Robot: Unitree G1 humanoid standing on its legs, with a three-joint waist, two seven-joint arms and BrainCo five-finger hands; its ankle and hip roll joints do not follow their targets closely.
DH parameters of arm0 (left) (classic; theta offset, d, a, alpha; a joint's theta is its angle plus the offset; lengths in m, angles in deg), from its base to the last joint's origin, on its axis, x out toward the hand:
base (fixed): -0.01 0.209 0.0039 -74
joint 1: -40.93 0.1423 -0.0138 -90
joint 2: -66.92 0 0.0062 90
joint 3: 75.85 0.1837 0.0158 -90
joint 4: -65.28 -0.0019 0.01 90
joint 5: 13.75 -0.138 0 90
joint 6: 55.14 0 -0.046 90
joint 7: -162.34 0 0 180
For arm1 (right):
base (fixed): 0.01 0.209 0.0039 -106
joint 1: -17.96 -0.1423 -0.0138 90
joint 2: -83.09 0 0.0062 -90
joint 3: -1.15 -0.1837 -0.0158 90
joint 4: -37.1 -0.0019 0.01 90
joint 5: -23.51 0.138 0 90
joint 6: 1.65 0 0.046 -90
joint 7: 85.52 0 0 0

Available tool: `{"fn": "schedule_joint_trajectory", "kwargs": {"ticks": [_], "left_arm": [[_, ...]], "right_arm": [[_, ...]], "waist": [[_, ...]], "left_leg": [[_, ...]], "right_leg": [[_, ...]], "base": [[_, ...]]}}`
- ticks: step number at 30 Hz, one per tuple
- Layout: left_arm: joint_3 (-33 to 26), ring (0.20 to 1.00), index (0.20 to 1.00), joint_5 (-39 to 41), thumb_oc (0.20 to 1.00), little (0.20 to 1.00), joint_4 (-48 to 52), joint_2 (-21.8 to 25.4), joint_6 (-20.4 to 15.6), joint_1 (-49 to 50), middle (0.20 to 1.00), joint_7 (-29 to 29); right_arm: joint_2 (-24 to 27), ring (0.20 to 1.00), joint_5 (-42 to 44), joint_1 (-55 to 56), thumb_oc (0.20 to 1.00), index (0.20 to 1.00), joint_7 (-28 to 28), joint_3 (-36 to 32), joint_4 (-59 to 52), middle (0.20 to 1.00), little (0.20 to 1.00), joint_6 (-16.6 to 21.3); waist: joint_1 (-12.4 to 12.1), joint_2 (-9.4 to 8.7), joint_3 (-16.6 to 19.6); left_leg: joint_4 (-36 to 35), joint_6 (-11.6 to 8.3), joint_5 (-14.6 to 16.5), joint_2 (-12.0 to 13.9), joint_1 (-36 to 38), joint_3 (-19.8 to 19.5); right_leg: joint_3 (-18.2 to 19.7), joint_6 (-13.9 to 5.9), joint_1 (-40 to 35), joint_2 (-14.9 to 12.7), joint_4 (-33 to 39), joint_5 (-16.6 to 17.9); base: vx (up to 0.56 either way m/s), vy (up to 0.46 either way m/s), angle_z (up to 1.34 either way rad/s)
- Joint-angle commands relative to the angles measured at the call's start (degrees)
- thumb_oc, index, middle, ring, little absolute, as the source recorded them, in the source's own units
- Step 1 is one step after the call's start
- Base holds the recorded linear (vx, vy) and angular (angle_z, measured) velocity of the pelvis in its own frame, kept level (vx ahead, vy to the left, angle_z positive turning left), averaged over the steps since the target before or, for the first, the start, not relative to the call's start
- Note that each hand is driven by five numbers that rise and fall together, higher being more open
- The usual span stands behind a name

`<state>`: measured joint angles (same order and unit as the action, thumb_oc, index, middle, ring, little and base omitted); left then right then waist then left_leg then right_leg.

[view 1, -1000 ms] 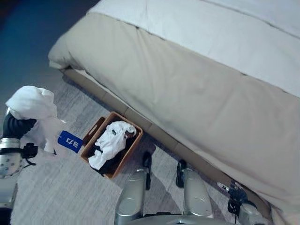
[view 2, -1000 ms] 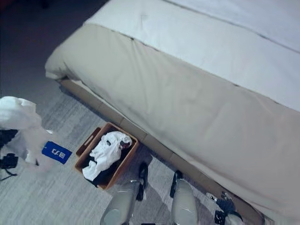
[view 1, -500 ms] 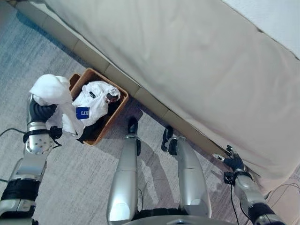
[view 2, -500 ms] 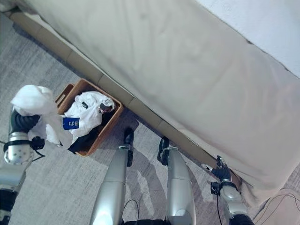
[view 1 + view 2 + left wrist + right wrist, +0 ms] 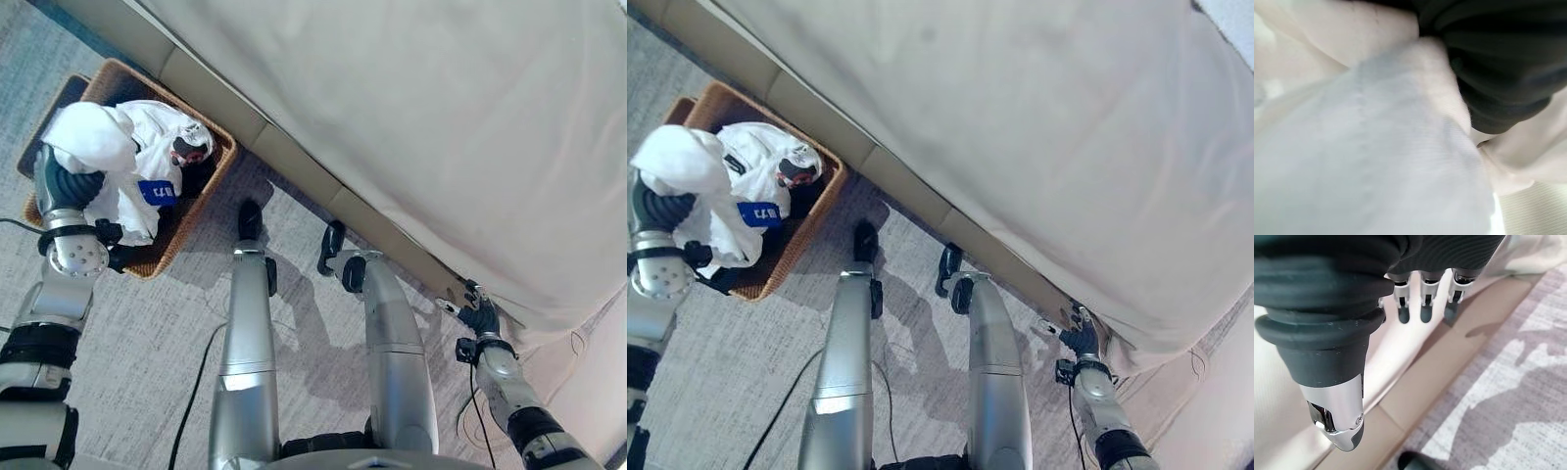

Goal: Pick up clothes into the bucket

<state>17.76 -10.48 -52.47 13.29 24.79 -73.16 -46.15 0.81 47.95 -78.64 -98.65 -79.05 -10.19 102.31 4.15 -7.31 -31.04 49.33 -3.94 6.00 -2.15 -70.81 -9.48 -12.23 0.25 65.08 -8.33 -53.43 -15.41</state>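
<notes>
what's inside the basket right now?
In the wicker basket: a white garment over something dark. The left hand holds more white cloth with a blue tag above it. The basket's bottom is covered.

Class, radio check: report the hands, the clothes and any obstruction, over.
Left hand buried in white garment, fingers hidden, over wicker basket. Right hand open, idle beside bed. White clothes already in basket. Nothing in the way.
</notes>
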Motion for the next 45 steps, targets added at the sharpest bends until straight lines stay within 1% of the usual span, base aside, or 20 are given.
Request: {"fn": "schedule_joint_trajectory", "kwargs": {"ticks": [1,9,10,11,12,22,28,29,30,31,32,33,34,38,39,41,42,43,44,45], "left_arm": [[-0.2,0.2,0.2,-0.1,0.2,0.2,-0.4,2.6,-0.4,-0.6,0.2,-2.4],[1.7,0.2,0.2,-1.2,0.2,0.2,-3.9,4.5,1.0,-2.9,0.2,-2.9],[1.8,0.235,0.235,-1.4,0.235,0.235,-4.5,4.9,1.2,-3.1,0.235,-2.8],[1.7,0.875,0.875,-1.8,0.875,0.875,-4.3,4.9,1.4,-3.4,0.875,-3.2],[1.8,1.0,1.0,-1.9,1.0,1.0,-4.7,4.9,1.5,-3.5,1.0,-3.3],[1.1,1.0,1.0,-5.2,1.0,1.0,-5.1,4.7,2.8,-2.3,1.0,-3.8],[-1.0,1.0,1.0,-4.8,1.0,1.0,-5.2,-1.6,3.2,3.3,1.0,-2.5],[-1.3,1.0,1.0,-4.2,1.0,1.0,-6.0,-4.3,3.1,5.0,1.0,-2.0],[-1.4,1.0,1.0,-4.2,1.0,1.0,-5.9,-4.4,3.1,5.1,1.0,-2.0],[-1.9,1.0,1.0,-3.9,1.0,1.0,-4.8,-7.3,2.9,7.6,1.0,-1.5],[-2.0,1.0,1.0,-3.9,1.0,1.0,-4.6,-7.4,2.9,7.9,1.0,-1.5],[-1.4,1.0,1.0,-3.1,1.0,1.0,-11.2,-9.4,2.9,7.7,1.0,-0.3],[-1.3,1.0,1.0,-3.0,1.0,1.0,-11.3,-9.5,2.9,7.6,1.0,-0.3],[0.5,1.0,1.0,-1.4,1.0,1.0,-16.9,-14.5,2.7,7.3,1.0,2.0],[-0.8,1.0,1.0,2.0,1.0,1.0,-16.9,-17.4,1.5,8.4,1.0,2.5],[-1.8,1.0,1.0,11.2,1.0,1.0,-20.1,-22.2,-2.4,9.0,1.0,5.5],[-1.8,1.0,1.0,11.3,1.0,1.0,-20.1,-22.2,-2.4,9.1,1.0,5.5],[-3.3,1.0,1.0,18.8,1.0,1.0,-16.9,-27.0,-5.4,12.4,1.0,7.8],[-3.3,1.0,1.0,18.9,1.0,1.0,-16.9,-27.1,-5.4,12.4,1.0,7.8],[-3.5,1.0,1.0,22.6,1.0,1.0,-17.7,-30.1,-5.9,15.2,1.0,11.8]], "right_arm": [[1.0,1.0,2.2,2.6,1.0,1.0,-1.7,1.1,-1.0,1.0,1.0,2.7],[0.5,1.0,2.3,2.3,1.0,1.0,-1.6,2.3,-0.6,1.0,1.0,2.7],[0.5,1.0,2.3,2.2,1.0,1.0,-1.4,2.4,-0.3,1.0,1.0,2.6],[0.4,1.0,2.2,2.2,1.0,1.0,-1.3,2.6,-0.2,1.0,1.0,2.6],[0.3,1.0,2.3,2.2,1.0,1.0,-1.3,2.6,-0.1,1.0,1.0,2.7],[0.3,1.0,2.3,1.8,1.0,1.0,-0.6,2.9,0.6,1.0,1.0,2.8],[-0.5,1.0,1.4,1.0,1.0,1.0,-0.8,2.3,2.9,1.0,1.0,1.2],[-0.6,1.0,0.6,0.4,1.0,1.0,-1.2,1.9,3.5,1.0,1.0,0.6],[-0.5,1.0,0.6,0.5,1.0,1.0,-1.2,1.9,3.5,1.0,1.0,0.6],[-0.7,1.0,0.1,0.0,1.0,1.0,-1.5,1.0,4.1,1.0,1.0,0.1],[-0.7,1.0,0.1,0.1,1.0,1.0,-1.5,1.0,4.1,1.0,1.0,0.1],[-0.5,1.0,-0.5,-0.9,1.0,1.0,-1.8,0.6,4.6,1.0,1.0,-0.3],[-0.5,1.0,-0.5,-0.8,1.0,1.0,-1.8,0.5,4.6,1.0,1.0,-0.3],[-0.2,1.0,-2.2,-2.3,1.0,1.0,-2.7,-0.8,7.6,1.0,1.0,-1.3],[-0.3,1.0,-3.0,-2.7,1.0,1.0,-2.8,-1.9,8.2,1.0,1.0,-1.8],[-0.5,1.0,-3.1,-3.2,1.0,1.0,-2.6,-3.1,10.8,1.0,1.0,-2.3],[-0.5,1.0,-3.1,-3.1,1.0,1.0,-2.6,-3.1,10.8,1.0,1.0,-2.3],[-0.9,1.0,-4.3,-1.8,1.0,1.0,-2.4,-4.5,12.1,1.0,1.0,-2.6],[-0.9,1.0,-4.3,-1.7,1.0,1.0,-2.4,-4.5,12.1,1.0,1.0,-2.6],[-0.9,1.0,-5.5,-0.5,1.0,1.0,-1.7,-5.6,13.2,1.0,1.0,-3.3]], "waist": [[0.3,-1.21,1.2],[0.7,-1.66,1.2],[0.8,-1.69,1.2],[0.8,-1.72,1.2],[0.8,-1.77,1.2],[0.8,-1.6,1.2],[-0.1,0.02,1.2],[-0.4,0.66,1.2],[-0.4,0.66,1.2],[-1.0,1.73,1.2],[-0.9,1.74,1.2],[-0.8,2.26,1.2],[-0.8,2.25,1.2],[-0.7,4.14,1.2],[-0.6,5.19,1.2],[-0.8,6.22,1.2],[-0.8,6.25,1.2],[-0.8,7.35,1.7],[-0.8,7.37,1.5],[-0.7,8.27,4.8]], "left_leg": [[4.4,3.22,6.8,-0.5,0.8,1.2],[5.9,3.78,7.6,-0.7,-0.9,1.6],[5.9,3.82,7.6,-0.8,-1.0,1.6],[5.9,3.83,7.6,-0.7,-1.0,1.6],[5.9,3.84,7.6,-0.7,-0.9,1.7],[5.5,3.86,7.5,-0.8,0.0,2.1],[2.8,4.0,7.0,-0.4,5.6,3.2],[0.9,4.16,6.8,-0.1,8.8,3.8],[0.8,4.16,6.7,-0.1,9.0,3.9],[-1.6,4.22,6.4,0.0,12.6,4.5],[-1.8,4.22,6.3,0.0,12.8,4.5],[-4.7,4.01,5.5,-0.1,16.9,5.3],[-4.9,4.01,5.4,-0.1,17.1,5.3],[-13.7,2.97,2.2,-0.8,27.1,5.8],[-19.0,2.65,-1.4,-0.9,31.9,6.2],[-24.7,1.85,-3.2,-0.9,40.2,5.8],[-25.0,1.84,-3.3,-0.9,40.5,5.8],[-29.5,1.32,-4.5,-0.9,47.2,5.4],[-29.7,1.31,-4.6,-0.9,47.6,5.4],[-34.5,0.91,-5.7,-0.7,52.2,4.9]], "right_leg": [[4.1,-6.06,-0.6,-2.1,7.9,6.9],[4.6,-6.17,1.2,-2.3,7.1,6.9],[4.6,-6.22,1.2,-2.3,7.3,7.1],[4.6,-6.25,1.2,-2.4,7.4,7.2],[4.7,-6.21,1.2,-2.2,7.4,7.3],[5.1,-6.08,0.5,-2.1,8.0,7.5],[5.9,-6.01,-4.0,-1.9,9.9,7.6],[6.3,-5.98,-6.6,-1.8,11.3,7.7],[6.3,-5.98,-6.7,-1.8,11.4,7.8],[6.6,-5.95,-9.8,-1.7,12.9,7.8],[6.6,-5.96,-10.1,-1.7,13.1,7.9],[6.9,-5.97,-13.6,-1.5,15.1,8.2],[7.0,-5.97,-13.8,-1.5,15.2,8.2],[6.9,-5.77,-22.7,-1.5,20.6,9.1],[6.4,-5.31,-26.9,-1.4,23.8,11.1],[5.9,-5.31,-35.0,-1.2,27.6,11.1],[5.8,-5.3,-35.3,-1.2,27.8,11.2],[5.1,-5.21,-41.3,-1.1,30.5,11.2],[5.0,-5.21,-41.8,-1.1,30.6,11.2],[4.6,-5.35,-46.0,-0.8,34.0,11.4]], "base": [[0.02,0.035,-0.05],[0.01,0.029,-0.01],[0.0,0.0,0.0],[0.0,0.0,0.0],[0.0,0.0,0.0],[0.0,0.0,0.0],[0.0,0.001,-0.01],[-0.01,0.007,-0.09],[-0.02,-0.017,-0.16],[-0.01,-0.013,-0.15],[-0.01,-0.026,-0.16],[0.0,-0.015,-0.1],[-0.01,-0.049,-0.14],[0.01,-0.08,-0.04],[0.0,-0.091,0.11],[0.07,-0.128,0.03],[0.14,-0.139,0.0],[0.09,-0.085,0.05],[0.23,-0.147,0.14],[0.14,-0.063,0.2]]}}
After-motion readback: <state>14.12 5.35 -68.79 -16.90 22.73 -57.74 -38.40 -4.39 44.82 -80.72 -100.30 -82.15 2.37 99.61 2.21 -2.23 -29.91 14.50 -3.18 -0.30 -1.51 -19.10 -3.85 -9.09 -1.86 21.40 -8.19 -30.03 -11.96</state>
